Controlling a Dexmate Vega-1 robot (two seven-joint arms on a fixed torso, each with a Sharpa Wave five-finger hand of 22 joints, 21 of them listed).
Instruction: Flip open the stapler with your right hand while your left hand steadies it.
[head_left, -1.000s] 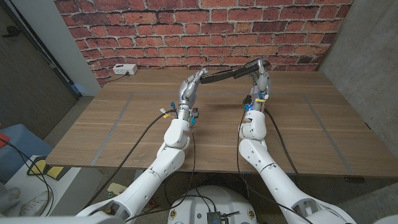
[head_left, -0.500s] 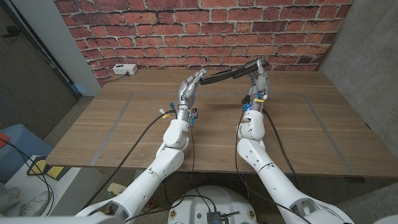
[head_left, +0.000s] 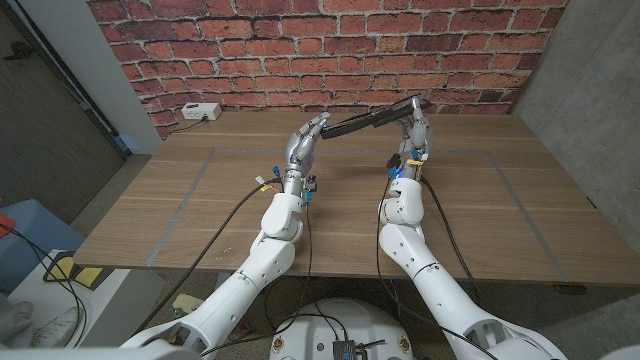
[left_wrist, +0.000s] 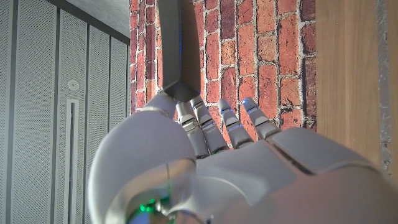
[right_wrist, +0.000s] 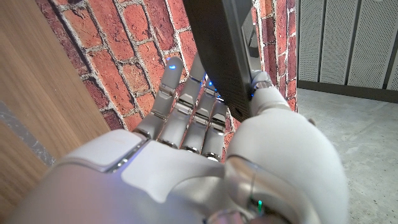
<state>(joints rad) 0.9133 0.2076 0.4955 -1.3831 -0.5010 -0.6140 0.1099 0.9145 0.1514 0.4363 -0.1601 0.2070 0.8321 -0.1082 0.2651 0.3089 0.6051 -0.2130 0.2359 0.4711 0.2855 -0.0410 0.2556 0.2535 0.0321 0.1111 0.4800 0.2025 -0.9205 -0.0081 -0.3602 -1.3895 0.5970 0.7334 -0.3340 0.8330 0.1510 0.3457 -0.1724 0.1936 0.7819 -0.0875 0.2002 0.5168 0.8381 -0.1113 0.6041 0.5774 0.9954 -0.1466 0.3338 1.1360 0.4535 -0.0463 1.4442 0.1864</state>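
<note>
A long dark grey stapler (head_left: 370, 117) hangs in the air above the far part of the wooden table (head_left: 180, 220), slanting up toward the right. My left hand (head_left: 305, 140) pinches its lower left end between thumb and fingertips. My right hand (head_left: 415, 128) holds its higher right end, fingers reaching upward. In the left wrist view the stapler's end (left_wrist: 174, 56) sits against the fingertips of my left hand (left_wrist: 205, 162). In the right wrist view the stapler's body (right_wrist: 224, 50) lies between the thumb and the fingers of my right hand (right_wrist: 205, 155). Whether the stapler is open is hidden.
A red brick wall (head_left: 300, 40) stands right behind the table's far edge. A small white box (head_left: 200, 111) with a cable sits at the far left of the table. Pale tape lines (head_left: 195, 185) mark the tabletop.
</note>
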